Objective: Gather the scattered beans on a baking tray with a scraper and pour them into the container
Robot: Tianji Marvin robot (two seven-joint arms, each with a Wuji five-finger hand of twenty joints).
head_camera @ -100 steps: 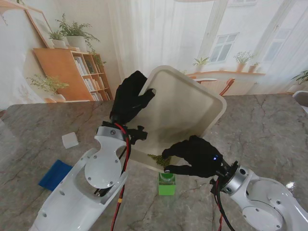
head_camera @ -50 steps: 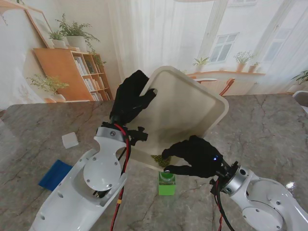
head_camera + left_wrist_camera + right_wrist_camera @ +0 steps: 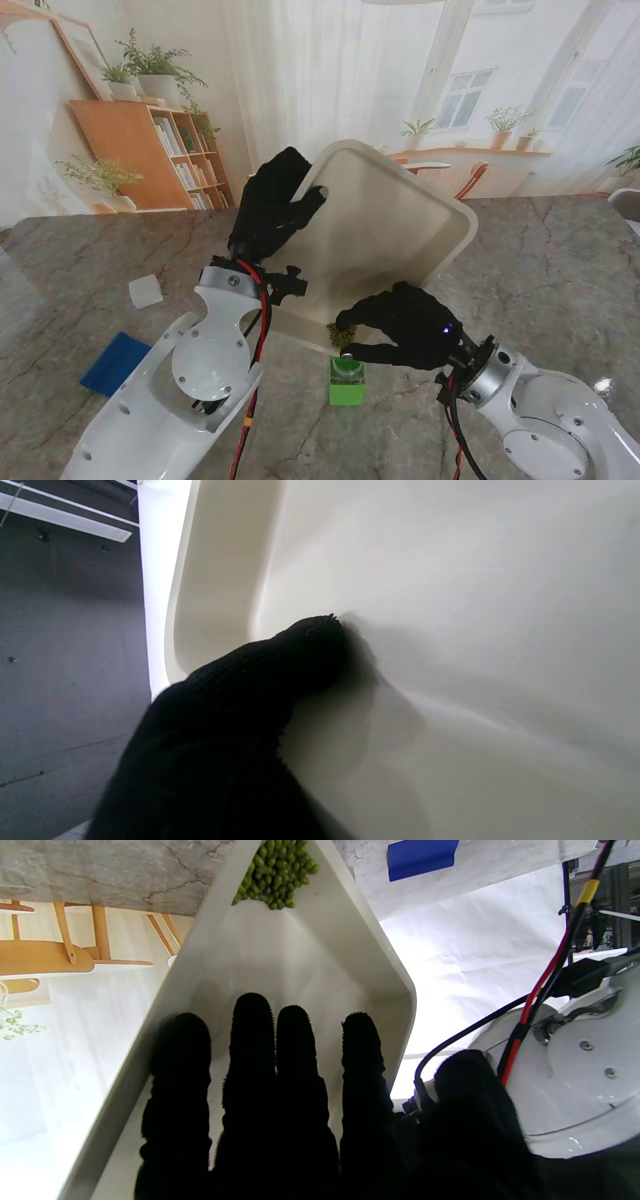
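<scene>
Container: your small green square container sits nearest you, just under the tray's low corner.
Right hand: your black-gloved right hand is held part open at that corner.
Beans: green beans heaped there.
Tray: cream rectangular baking tray tilted steeply.
Left hand: your left hand clamps its raised edge.

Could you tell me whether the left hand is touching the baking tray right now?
Touching. In the left wrist view a finger of the left hand presses flat on the baking tray, with no gap showing.
</scene>
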